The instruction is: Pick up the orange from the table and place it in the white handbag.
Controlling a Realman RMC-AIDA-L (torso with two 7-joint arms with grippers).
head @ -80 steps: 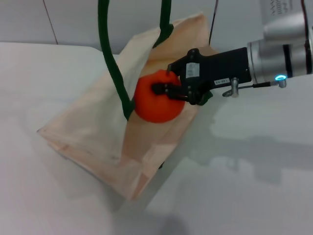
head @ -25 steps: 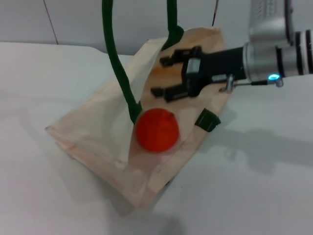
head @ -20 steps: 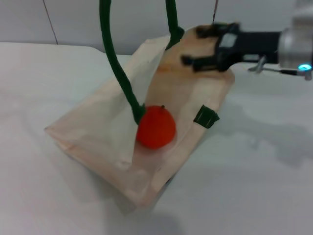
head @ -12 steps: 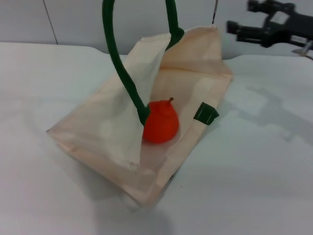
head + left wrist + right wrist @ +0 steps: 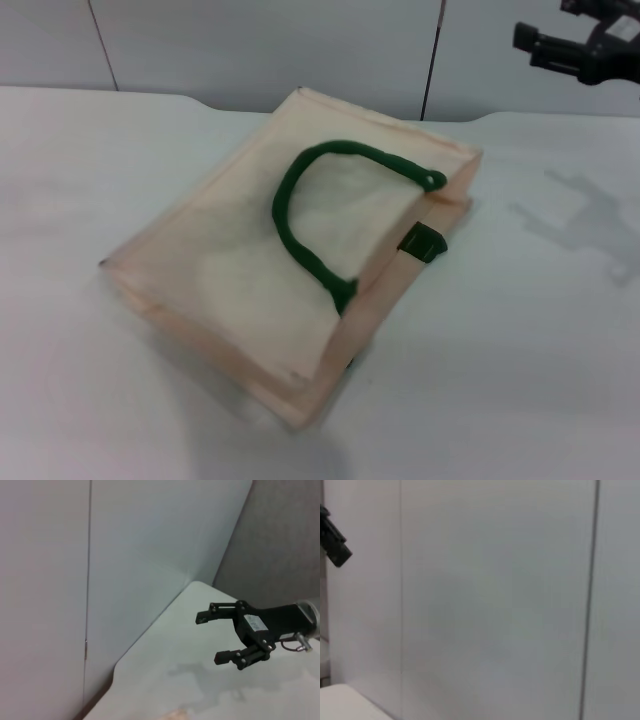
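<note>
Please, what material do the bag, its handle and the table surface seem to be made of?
The white handbag looks like matte cream woven cloth: soft, sagging, with stitched edges. Its handle seems thick dark green rope, round and bending. The table looks smooth white laminate or plastic, faintly glossy; I cannot say which.

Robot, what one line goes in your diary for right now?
bag: flat on table, handle lying on top | orange: not visible | right pincer: open, raised off to the far right | left pincer: not in view
</note>
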